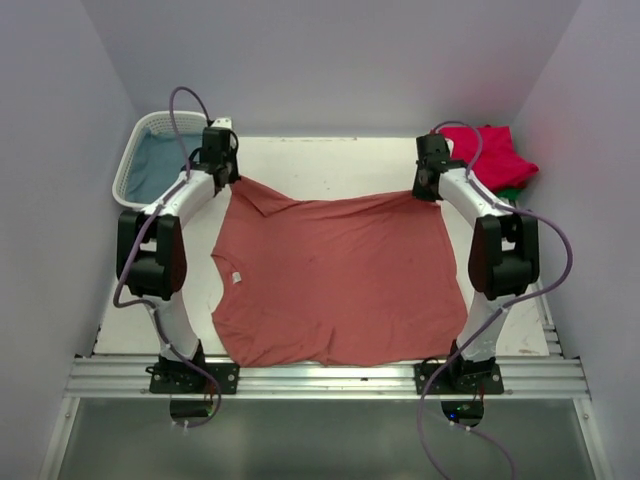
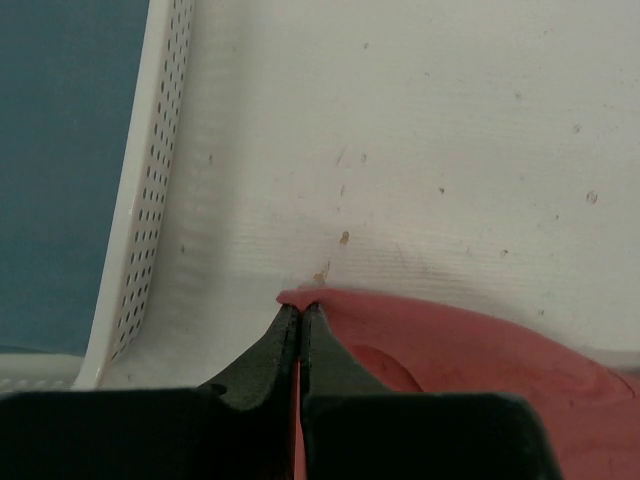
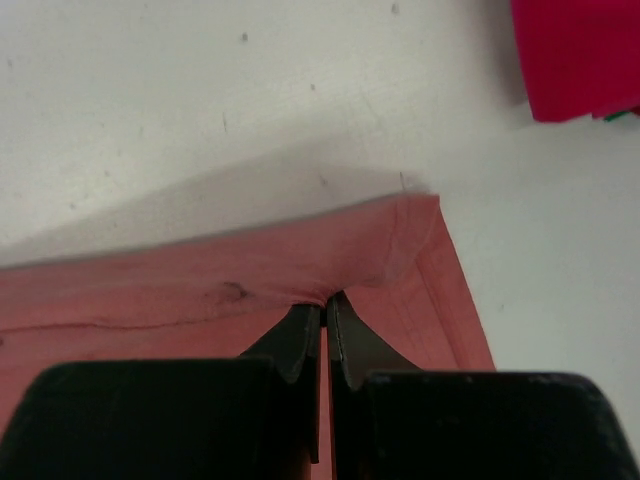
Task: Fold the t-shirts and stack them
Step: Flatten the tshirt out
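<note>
A large salmon-red t-shirt (image 1: 335, 280) lies spread over the middle of the table, its far edge lifted between both arms. My left gripper (image 1: 232, 178) is shut on the shirt's far left corner (image 2: 300, 298); cloth shows between the pinched fingers. At the far right corner my right gripper (image 1: 424, 192) is shut on the shirt's folded edge (image 3: 325, 298), with the hem (image 3: 440, 280) running down beside it. A crimson-pink t-shirt (image 1: 495, 158) (image 3: 580, 55) lies bunched at the back right. A bit of the green t-shirt (image 1: 507, 193) peeks out beneath it.
A white lattice basket (image 1: 140, 165) (image 2: 150, 190) holding blue cloth (image 1: 165, 165) stands at the back left, close beside my left gripper. Grey walls close in on the back and both sides. A metal rail (image 1: 330, 378) runs along the near edge.
</note>
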{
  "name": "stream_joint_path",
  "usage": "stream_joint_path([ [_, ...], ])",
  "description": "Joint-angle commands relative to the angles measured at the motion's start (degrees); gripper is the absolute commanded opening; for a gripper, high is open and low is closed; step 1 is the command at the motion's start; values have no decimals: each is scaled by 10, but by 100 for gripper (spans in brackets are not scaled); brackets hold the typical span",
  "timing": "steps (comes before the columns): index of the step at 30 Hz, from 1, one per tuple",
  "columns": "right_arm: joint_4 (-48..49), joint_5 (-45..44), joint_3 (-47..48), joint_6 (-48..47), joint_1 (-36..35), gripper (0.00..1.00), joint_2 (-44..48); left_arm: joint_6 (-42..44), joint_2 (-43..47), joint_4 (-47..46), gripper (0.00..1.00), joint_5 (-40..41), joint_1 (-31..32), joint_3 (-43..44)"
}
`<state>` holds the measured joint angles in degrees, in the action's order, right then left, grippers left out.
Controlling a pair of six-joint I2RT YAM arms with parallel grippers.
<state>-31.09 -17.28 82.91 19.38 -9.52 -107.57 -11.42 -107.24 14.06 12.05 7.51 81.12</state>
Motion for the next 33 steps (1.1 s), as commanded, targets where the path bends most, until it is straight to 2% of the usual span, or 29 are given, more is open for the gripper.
stream_joint_path([
  [1,60,-12,74,9,14,0,-28,11,-30,-58,0,16,-8,71],
  [8,50,-66,257,33,40,0,-166,-3,-169,-72,0,-9,-9,220],
  [9,46,-85,315,42,42,0,-184,-7,-183,-79,0,-5,-10,241],
  [11,38,-136,369,72,47,0,-246,-18,-221,-108,0,-11,-12,298],
  [12,30,-136,424,75,50,28,-267,-22,-237,-103,15,0,-14,326],
  [13,13,-112,460,62,50,57,-318,-28,-249,-85,40,2,-14,377],
  [14,-13,-104,536,58,49,84,-337,-28,-258,-77,95,3,-14,393],
  [15,-52,-101,556,56,49,99,-350,-28,-253,-73,100,8,-14,399],
  [16,-53,-98,550,53,48,99,-346,-29,-238,-91,100,7,-13,374],
  [17,-30,-94,518,51,47,99,-298,-29,-194,-112,100,2,-12,348],
  [18,13,-89,398,44,44,99,-261,-28,-168,-131,100,-11,-10,321],
  [19,104,-80,333,40,43,99,-225,-28,-144,-171,100,-11,-7,278],
  [20,142,-65,276,39,43,99,-154,-30,-102,-178,100,-12,-4,260],
  [21,181,-60,196,37,41,99,-128,-31,-84,-180,100,-15,7,247],
  [24,194,-41,109,33,35,99,-43,-40,-20,-164,100,-20,38,187],
  [26,192,-29,58,31,28,99,3,-59,19,-150,100,-23,67,102],
  [27,187,-22,45,31,28,99,16,-66,33,-150,100,-35,76,101],
  [29,177,-8,10,30,27,97,36,-87,63,-158,76,-66,95,28],
  [30,164,8,1,29,28,92,54,-98,72,-173,63,-97,98,-21],
  [31,162,20,-10,29,28,82,65,-119,80,-184,50,-113,99,-46],
  [32,160,28,-34,29,28,57,76,-127,91,-198,26,-123,100,-71],
  [33,157,43,-48,31,28,31,86,-134,93,-210,14,-135,100,-109],
])
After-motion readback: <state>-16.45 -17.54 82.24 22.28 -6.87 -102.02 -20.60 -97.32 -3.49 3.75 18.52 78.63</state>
